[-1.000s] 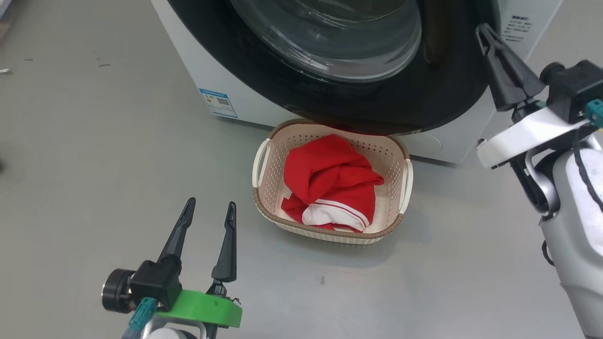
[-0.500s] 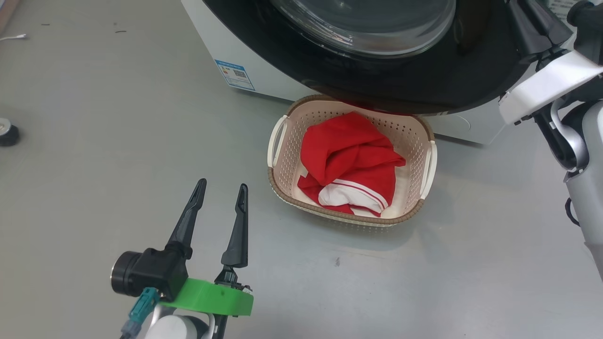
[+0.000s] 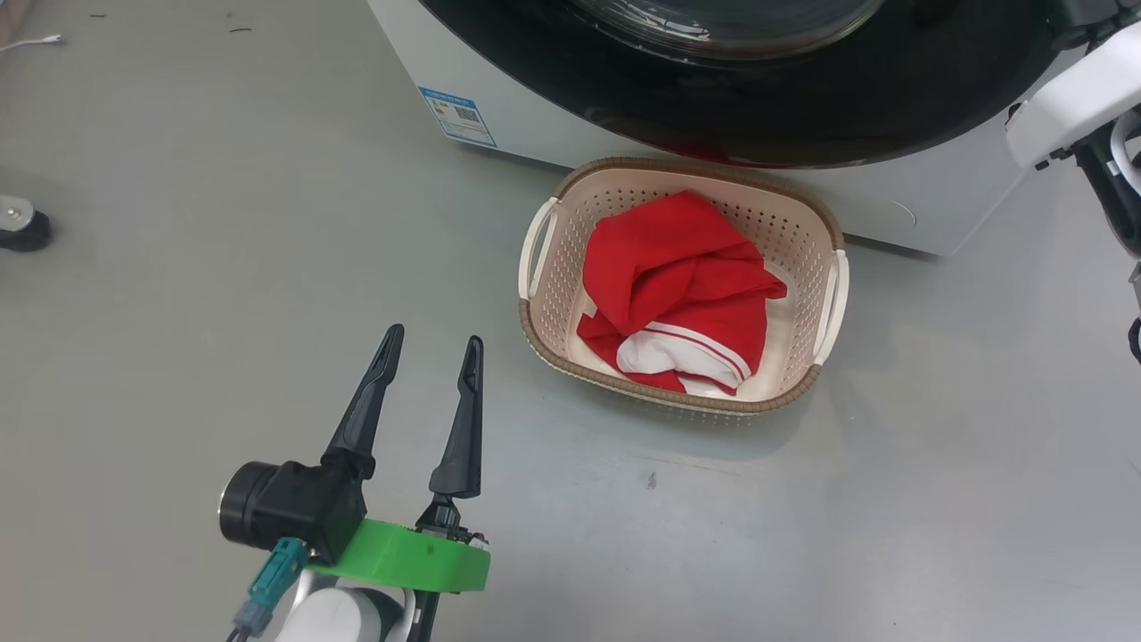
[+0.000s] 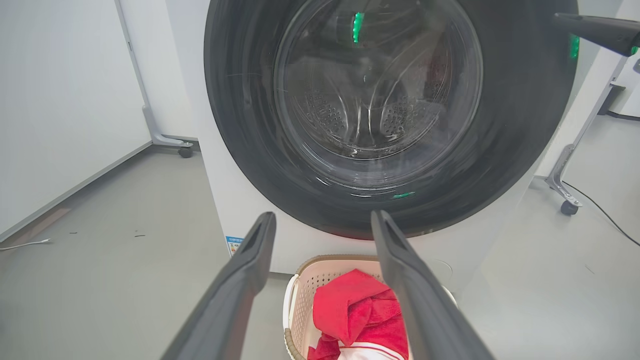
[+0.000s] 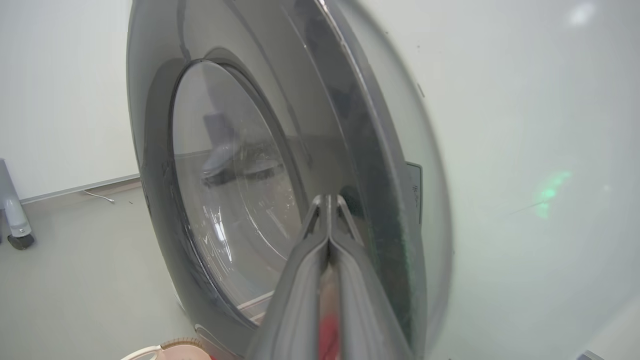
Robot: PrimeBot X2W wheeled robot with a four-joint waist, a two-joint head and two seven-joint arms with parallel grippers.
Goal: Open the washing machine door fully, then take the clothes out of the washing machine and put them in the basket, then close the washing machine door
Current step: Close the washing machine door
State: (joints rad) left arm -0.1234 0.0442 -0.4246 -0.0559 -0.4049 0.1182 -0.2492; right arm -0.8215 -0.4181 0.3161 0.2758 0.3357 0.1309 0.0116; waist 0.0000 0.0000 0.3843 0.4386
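Note:
The white washing machine stands at the top of the head view, and the glossy black washing machine door lies close against its front. Whether the door is latched I cannot tell. On the floor right before it sits the cream basket, and the red clothes with white trim lie inside. My left gripper hovers open and empty over the floor, left of the basket. My right gripper is shut, fingers pressed together, tips at the door's black face near its right rim.
A blue label marks the machine's lower left. A small black round object and a white cable lie on the grey floor at far left. A white partition on castors stands left of the machine, and a castor foot right of it.
The head camera has shifted, sliding the scene up and right. The door's lower rim has drawn back off the basket's far rim toward the machine, with my right gripper following it.

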